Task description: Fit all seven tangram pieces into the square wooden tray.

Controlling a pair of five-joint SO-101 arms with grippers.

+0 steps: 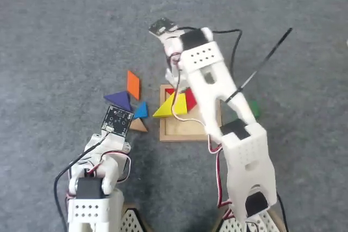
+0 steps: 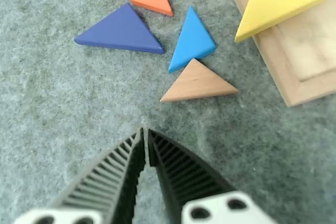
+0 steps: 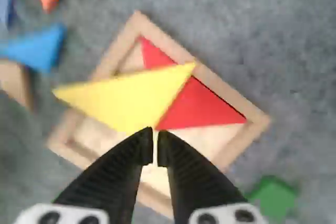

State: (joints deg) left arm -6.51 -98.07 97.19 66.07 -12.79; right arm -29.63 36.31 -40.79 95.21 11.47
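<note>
Left gripper (image 2: 145,136) and right gripper (image 3: 155,136) sit pressed together, empty. Yellow triangle (image 3: 126,97) seems propped across the tray (image 3: 260,121) rim; I fear a nudge slides it out.

The left arm (image 1: 95,205) sat folded low at about seven o'clock, its wrist tipped toward twelve. The left gripper (image 2: 145,134) pointed downward, its ribbed black fingers (image 2: 118,171) pressed together with nothing between them. The right arm (image 1: 247,156) stretched long from five o'clock up toward twelve, elbow raised and wrist bent over. The right gripper (image 3: 155,132) hung nose-down too, its fingers (image 3: 186,171) closed tip to tip, holding nothing.
</note>
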